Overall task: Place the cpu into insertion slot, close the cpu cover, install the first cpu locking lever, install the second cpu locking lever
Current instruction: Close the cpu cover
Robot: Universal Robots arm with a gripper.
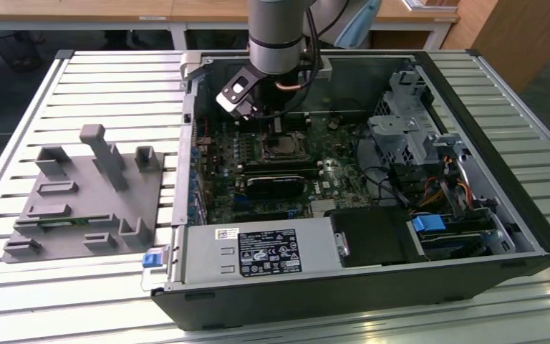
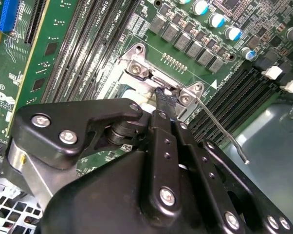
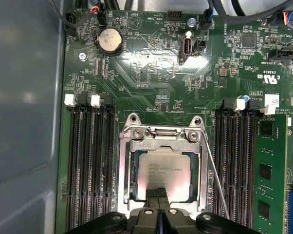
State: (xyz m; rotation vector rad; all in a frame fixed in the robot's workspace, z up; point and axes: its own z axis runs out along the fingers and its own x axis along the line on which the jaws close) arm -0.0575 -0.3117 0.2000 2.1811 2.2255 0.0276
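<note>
Wooden desks stand behind a slatted metal table (image 1: 94, 72) that carries 1 open computer case (image 1: 504, 215) and, on the exterior view's left, 1 gray fixture (image 1: 84, 193). 1 arm (image 1: 277, 36) reaches down into the case. In the first wrist view, 1 cpu (image 3: 163, 170) lies in the insertion slot (image 3: 134, 170), seen through the window of the cpu cover (image 3: 124, 165), which seems to lie flat. 1 locking lever (image 3: 217, 183) angles up off the board. The gripper (image 3: 158, 192) hangs at the cpu's edge, its fingertips pressed together.
</note>
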